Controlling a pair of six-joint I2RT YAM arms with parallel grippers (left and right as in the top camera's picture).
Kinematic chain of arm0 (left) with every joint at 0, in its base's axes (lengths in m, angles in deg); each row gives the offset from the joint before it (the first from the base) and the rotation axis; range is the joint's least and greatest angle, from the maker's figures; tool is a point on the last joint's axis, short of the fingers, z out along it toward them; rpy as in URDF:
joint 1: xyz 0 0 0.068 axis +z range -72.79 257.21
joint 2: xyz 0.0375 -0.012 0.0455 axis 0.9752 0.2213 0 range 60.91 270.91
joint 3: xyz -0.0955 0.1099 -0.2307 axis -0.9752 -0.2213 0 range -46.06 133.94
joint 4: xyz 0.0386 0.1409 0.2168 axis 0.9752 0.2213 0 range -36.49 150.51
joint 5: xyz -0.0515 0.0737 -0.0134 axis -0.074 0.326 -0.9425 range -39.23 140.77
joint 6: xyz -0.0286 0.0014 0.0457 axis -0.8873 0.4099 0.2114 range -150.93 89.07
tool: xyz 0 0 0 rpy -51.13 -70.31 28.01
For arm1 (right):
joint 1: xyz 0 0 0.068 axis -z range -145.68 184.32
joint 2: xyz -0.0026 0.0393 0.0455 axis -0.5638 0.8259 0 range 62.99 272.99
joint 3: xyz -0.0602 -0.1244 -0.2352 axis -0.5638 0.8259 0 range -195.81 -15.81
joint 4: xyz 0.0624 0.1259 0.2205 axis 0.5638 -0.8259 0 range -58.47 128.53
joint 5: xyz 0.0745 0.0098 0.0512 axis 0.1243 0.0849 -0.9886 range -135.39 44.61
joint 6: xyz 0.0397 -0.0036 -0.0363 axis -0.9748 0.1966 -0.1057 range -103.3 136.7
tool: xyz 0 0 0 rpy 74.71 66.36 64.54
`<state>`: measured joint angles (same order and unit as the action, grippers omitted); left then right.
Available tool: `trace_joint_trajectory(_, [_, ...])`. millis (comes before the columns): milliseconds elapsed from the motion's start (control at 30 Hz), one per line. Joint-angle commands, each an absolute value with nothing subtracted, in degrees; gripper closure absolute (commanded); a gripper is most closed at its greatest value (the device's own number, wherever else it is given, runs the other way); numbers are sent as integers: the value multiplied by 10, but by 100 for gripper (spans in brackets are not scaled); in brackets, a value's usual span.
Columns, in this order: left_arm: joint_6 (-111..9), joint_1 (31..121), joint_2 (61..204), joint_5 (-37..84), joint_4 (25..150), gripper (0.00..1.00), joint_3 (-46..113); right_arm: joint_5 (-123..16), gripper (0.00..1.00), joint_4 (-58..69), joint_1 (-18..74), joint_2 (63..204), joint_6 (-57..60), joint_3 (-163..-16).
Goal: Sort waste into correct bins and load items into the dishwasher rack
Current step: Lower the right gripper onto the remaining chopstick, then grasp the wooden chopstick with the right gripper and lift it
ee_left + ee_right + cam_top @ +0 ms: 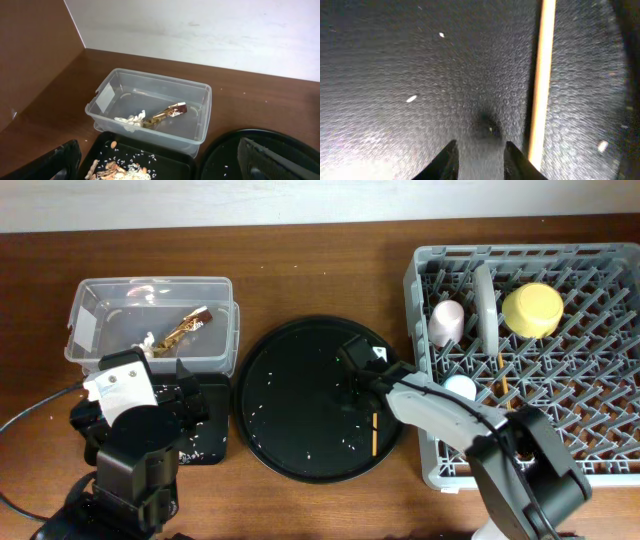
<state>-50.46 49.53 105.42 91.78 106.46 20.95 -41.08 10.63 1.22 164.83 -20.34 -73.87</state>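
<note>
The grey dishwasher rack (pixel 600 430) on the right holds the pink cup (pixel 447 320), the upright pale green plate (pixel 484 305), the yellow bowl (pixel 533 310), the blue cup (pixel 460 387) and a chopstick (pixel 503 385). Another chopstick (pixel 373 435) (pixel 540 75) lies on the large round black tray (pixel 290 400). My right gripper (pixel 352 388) (pixel 480 147) hovers low over that tray just left of it, jaws narrowly open and empty. The clear tub (pixel 95 295) (pixel 200 107) contains the gold wrapper (pixel 167 114) and white tissue (pixel 131 120). Food scraps (pixel 122 170) lie in the shallow black tray (pixel 170 157). My left gripper (pixel 165 165) is wide open above it.
Pale crumbs are scattered over the round tray (pixel 420 60). A cable (pixel 40 410) runs across the table at the far left. A white wall (pixel 200 30) stands behind the tub. Bare wooden table (pixel 300 270) lies between the tub and the rack.
</note>
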Motion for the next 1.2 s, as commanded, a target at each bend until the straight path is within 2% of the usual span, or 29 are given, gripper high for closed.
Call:
trace_joint_trajectory(0, [-512,497,1054,930,1063,1,215,-386,70,89,10,1590,-202,-754])
trace_joint_trajectory(333, [-512,497,1054,930,1063,1,215,-336,71,47,10,1604,-203,-748])
trace_joint_trajectory(633, [-512,497,1054,930,1063,1,215,-329,71,59,10,1653,-203,-749])
trace_joint_trajectory(800, [-512,497,1054,930,1063,1,215,-329,80,59,10,1655,-203,-749])
trace_joint_trajectory(1167, [-512,497,1054,930,1063,1,215,-329,82,61,10,1674,-208,-749])
